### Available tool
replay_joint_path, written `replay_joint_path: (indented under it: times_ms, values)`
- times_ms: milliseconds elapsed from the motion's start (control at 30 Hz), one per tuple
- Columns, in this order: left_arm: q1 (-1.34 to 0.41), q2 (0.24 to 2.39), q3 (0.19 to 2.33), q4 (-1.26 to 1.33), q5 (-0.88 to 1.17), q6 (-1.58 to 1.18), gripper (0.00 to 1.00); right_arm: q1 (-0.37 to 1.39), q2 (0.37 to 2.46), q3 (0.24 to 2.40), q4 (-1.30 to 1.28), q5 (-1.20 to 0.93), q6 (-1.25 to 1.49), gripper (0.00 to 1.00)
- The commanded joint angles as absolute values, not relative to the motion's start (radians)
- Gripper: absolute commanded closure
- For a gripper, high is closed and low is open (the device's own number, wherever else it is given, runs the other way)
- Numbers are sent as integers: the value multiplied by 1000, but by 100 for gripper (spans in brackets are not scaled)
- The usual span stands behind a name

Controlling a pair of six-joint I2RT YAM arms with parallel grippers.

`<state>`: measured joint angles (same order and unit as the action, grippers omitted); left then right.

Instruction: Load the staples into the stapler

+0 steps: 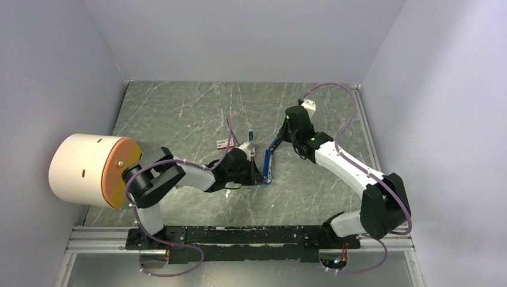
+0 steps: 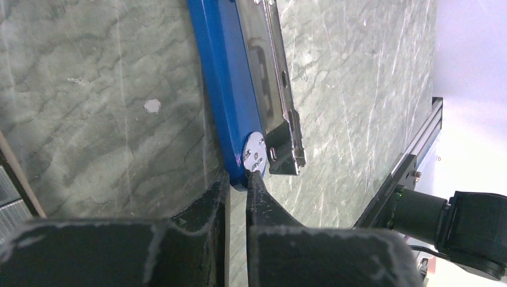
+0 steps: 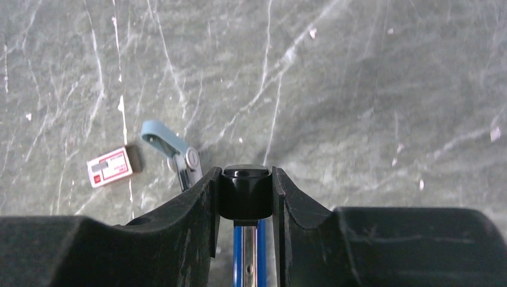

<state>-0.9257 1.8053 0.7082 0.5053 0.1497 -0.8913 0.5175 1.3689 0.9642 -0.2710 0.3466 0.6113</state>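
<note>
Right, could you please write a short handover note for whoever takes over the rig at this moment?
Left gripper: shut, pinching the front end of the stapler's base.
Right gripper: shut on the stapler's black far end.
The stapler is open, top cover held raised, metal channel exposed.
The staples are probably the grey strips at the left wrist view's edge, not gripped.
Done: stapler opened, held at both ends.
Left: fetch staples, load them, close.

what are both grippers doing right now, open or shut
left gripper: shut, tips at the front end of the slim bright blue stapler's base, grip unclear
right gripper: shut on the stapler's black end
</note>
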Motion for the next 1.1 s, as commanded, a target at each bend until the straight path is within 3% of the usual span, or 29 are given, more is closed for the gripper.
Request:
replay_joint_path:
  times_ms: [0,400,800,1067]
  values:
    - [-960,1840,683,414,158,-832,91,489,1433,953,-40,353,507,75]
    - [-962,1834,674,390,134,-830,91,486,1556,980,101,326,427,66]
    - [-962,1812,673,390,102,-842,92,486,1616,1021,36,256,495,51]
    - [-962,1827,673,396,118,-835,90,485,1670,1051,15,231,504,50]
